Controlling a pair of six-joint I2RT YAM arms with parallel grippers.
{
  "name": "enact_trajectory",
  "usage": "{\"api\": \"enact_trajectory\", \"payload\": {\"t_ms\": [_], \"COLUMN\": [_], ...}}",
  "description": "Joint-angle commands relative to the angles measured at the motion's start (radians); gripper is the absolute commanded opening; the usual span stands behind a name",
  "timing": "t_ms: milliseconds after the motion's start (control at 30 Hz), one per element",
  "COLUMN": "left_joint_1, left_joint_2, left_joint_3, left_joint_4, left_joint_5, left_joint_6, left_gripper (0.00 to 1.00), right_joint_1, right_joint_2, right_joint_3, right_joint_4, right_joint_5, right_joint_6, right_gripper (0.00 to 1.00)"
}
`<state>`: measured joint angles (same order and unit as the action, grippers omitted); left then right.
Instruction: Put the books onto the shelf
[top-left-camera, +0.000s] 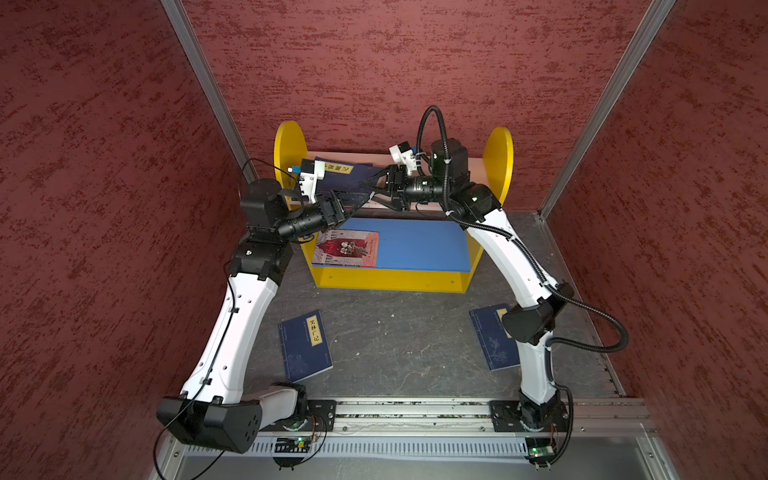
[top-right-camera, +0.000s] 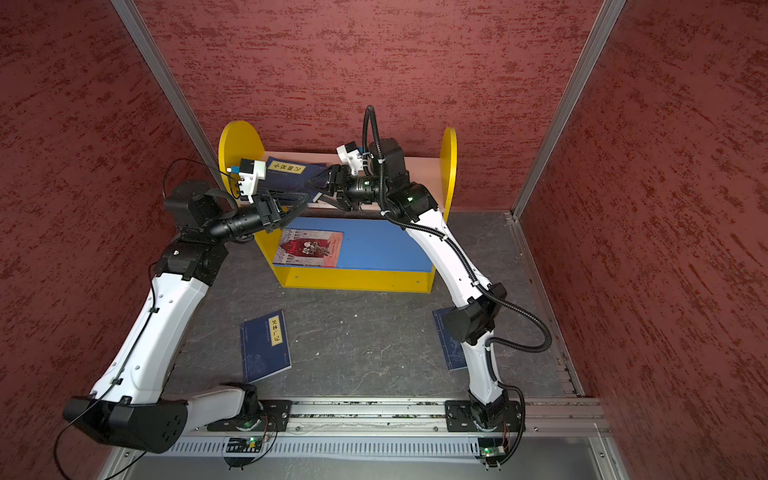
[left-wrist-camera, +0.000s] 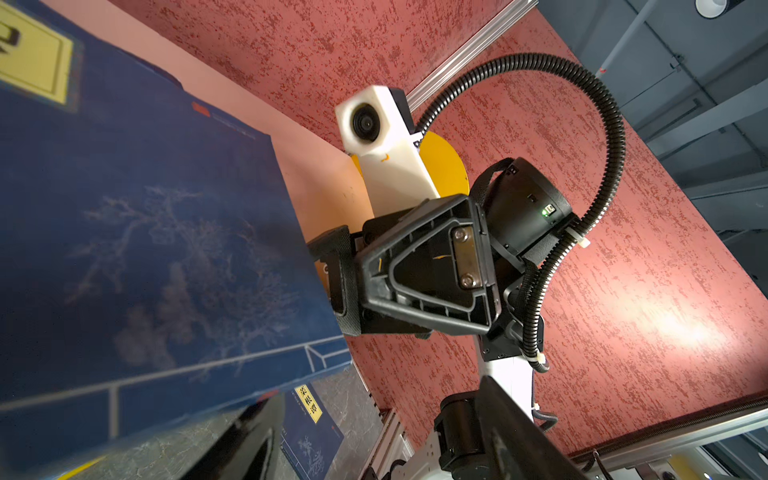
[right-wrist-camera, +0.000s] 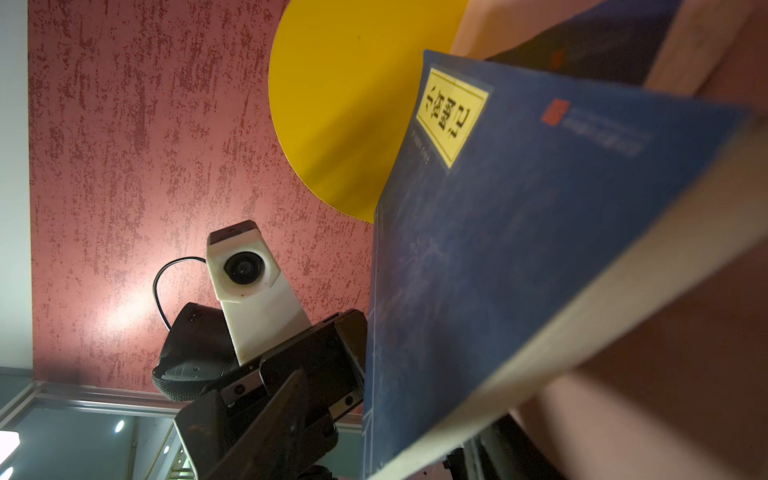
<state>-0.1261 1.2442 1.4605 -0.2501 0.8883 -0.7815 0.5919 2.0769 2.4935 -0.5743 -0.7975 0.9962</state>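
Reaching in from both sides, the two arms met over the shelf (top-left-camera: 498, 153) at the far end of the surface (top-left-camera: 395, 345). The left pincer (top-left-camera: 353, 201) and right pincer (top-left-camera: 368, 189) stood almost tip to tip at the near edge of the pink top board (top-left-camera: 476, 168). Both were released, jaws apart. Between them and the far wall sat the top book (top-left-camera: 345, 171), blue with a yellow label. It was on the left part of that board and, in the wrist views, raised at an angle rather than lying flat. Whether either pincer touched it I could not tell. A dark cover (right-wrist-camera: 602, 41) showed just behind it against the pink wood. The red book (top-left-camera: 347, 248) lay flat on the left half of the blue lower board (top-left-camera: 419, 245). Two more lay flat on the surface well short of the shelf. The left book (top-left-camera: 305, 345) was near the left arm, label up. The right book (top-left-camera: 492, 340) was partly hidden under the right arm's elbow.
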Motion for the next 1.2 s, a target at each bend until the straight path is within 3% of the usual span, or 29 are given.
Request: {"api": "enact_trajectory", "payload": {"t_ms": [0,300,567,700,833,1167], "left_joint_1": [-0.006,-0.006,-0.005,0.019,0.071,0.305], "left_joint_2": [0.011,0.002,-0.026,-0.035,-0.043,-0.031], "left_joint_3": [0.03,0.022,0.056,0.067,0.09,0.208], "left_joint_4": [0.028,-0.012,-0.106,-0.103,-0.075,-0.062], "left_joint_5": [-0.028,-0.007,0.035,0.054,0.087,0.123], "left_joint_6": [0.0,0.011,0.061,0.03,-0.013,-0.078], "left_gripper": [0.73,0.74,0.75,0.76,0.76,0.77], "right_joint_1": [-0.003,-0.004,-0.004,-0.004,-0.004,-0.003], "right_joint_2": [-0.015,-0.063,-0.066,-0.032,-0.012,0.012], "right_joint_3": [0.027,0.027,0.041,0.093,0.11,0.113], "right_joint_4": [-0.048,-0.222,-0.222,-0.229,-0.223,-0.197], "right_joint_5": [0.04,0.162,0.246,0.285,0.301,0.313], "right_joint_6": [-0.027,-0.125,-0.14,-0.139,-0.133,-0.105], "right_gripper": [0.61,0.61,0.58,0.57,0.56,0.53]}}
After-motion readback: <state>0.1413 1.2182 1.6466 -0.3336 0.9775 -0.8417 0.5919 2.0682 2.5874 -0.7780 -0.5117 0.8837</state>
